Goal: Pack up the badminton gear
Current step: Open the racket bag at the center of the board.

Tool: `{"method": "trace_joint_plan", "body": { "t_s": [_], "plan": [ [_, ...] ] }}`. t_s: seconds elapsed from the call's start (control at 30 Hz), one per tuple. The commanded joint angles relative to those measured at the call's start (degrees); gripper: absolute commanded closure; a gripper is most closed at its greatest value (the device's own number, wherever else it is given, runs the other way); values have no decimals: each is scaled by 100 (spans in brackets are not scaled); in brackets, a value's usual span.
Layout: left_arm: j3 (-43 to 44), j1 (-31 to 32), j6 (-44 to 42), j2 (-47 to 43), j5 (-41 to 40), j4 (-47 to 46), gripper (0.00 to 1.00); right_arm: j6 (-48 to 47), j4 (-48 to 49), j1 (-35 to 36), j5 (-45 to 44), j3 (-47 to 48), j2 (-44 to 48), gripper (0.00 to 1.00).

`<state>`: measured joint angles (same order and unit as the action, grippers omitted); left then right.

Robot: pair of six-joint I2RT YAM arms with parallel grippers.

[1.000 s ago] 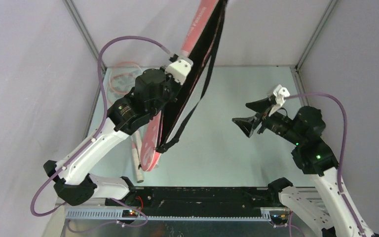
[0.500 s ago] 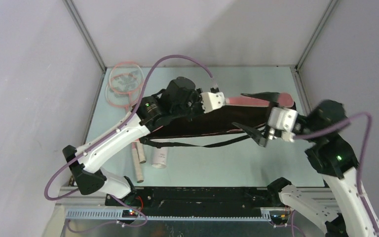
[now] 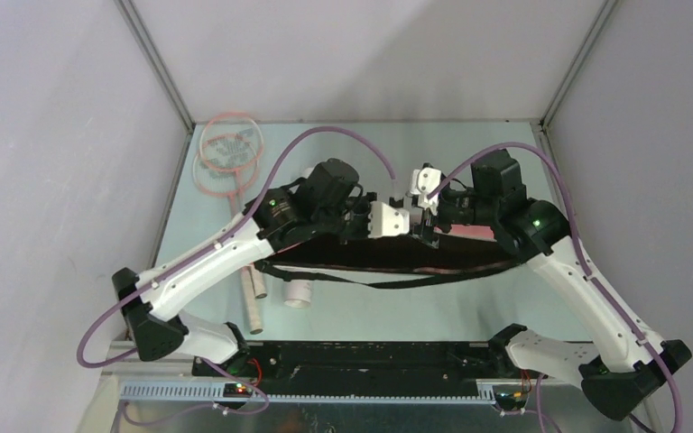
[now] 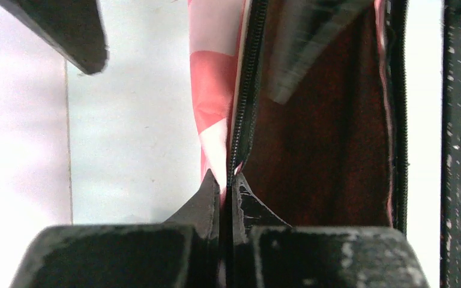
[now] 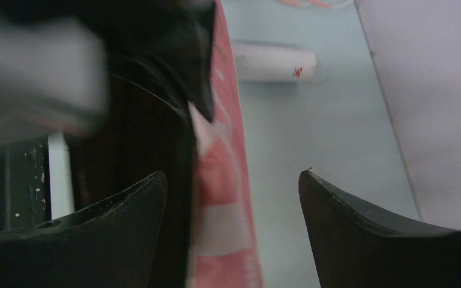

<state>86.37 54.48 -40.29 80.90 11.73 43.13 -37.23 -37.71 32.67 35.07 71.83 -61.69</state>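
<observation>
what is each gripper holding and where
Left gripper pinches the racket bag at its zipper edge. Right gripper is open around the bag's pink side, gripping nothing.

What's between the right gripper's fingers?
The pink rim of the bag, in the right wrist view: the open right gripper straddles it. The rest of the gap shows bare table. The left gripper is shut on the same rim.

I log the racket bag stretched lengthwise across the middle of the table, dark side uppermost. Its pink shell shows along one edge, the zip is open, and the black strap sags beneath. Two pink-framed rackets lie overlapped at the far-left corner, white handles pointing nearward. A white tube lies just beside them.
</observation>
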Motion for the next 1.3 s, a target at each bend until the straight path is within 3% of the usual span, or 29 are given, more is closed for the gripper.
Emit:
{"method": "trace_joint_plan", "body": {
  "t_s": [0.0,0.2,0.4,0.53,0.6,0.63,0.67,0.7,0.73,0.77,0.83,0.97,1.07,1.27],
  "plan": [
    [-238,45,-538,-699,769,-577,100,-254,-166,-210,113,-87,-239,18],
    [-318,45,-391,-724,745,-948,100,-266,-138,-109,649,-126,-550,21],
    [-353,45,-392,-661,1005,-1035,100,368,623,-6,623,-461,-637,37],
    [-175,46,-250,-418,1036,-965,100,691,1187,276,547,-468,-648,56],
    [-50,45,-86,-304,1023,-968,100,882,1371,382,287,-467,-678,75],
    [-15,45,39,-288,1011,-1006,98,1121,1499,414,-10,-468,-724,93],
    [-24,45,131,-309,907,-1175,90,1293,1589,411,-198,-473,-745,98],
    [-109,45,427,-397,790,-1342,58,1663,1771,377,-733,-500,-782,100],
    [-176,45,646,-464,362,-1758,38,1836,1867,353,-1249,-502,-796,100],
    [-332,45,1090,-656,135,-1972,10,2225,1914,238,-1473,-521,-802,100],
    [-601,41,1792,-988,-806,-2646,2,2958,2031,-45,-2045,-553,-757,100],
    [-644,-156,3212,-1496,-2947,-3156,0,4511,1765,-738,-3114,-562,-577,100],
    [-561,-979,4474,-1665,-3117,-2730,0,5384,1317,-1114,-3759,-640,-360,100],
    [-1480,-2991,6290,-1599,-2819,-2472,0,5526,1980,-1299,-3764,-1353,-119,100]
  ]
}}
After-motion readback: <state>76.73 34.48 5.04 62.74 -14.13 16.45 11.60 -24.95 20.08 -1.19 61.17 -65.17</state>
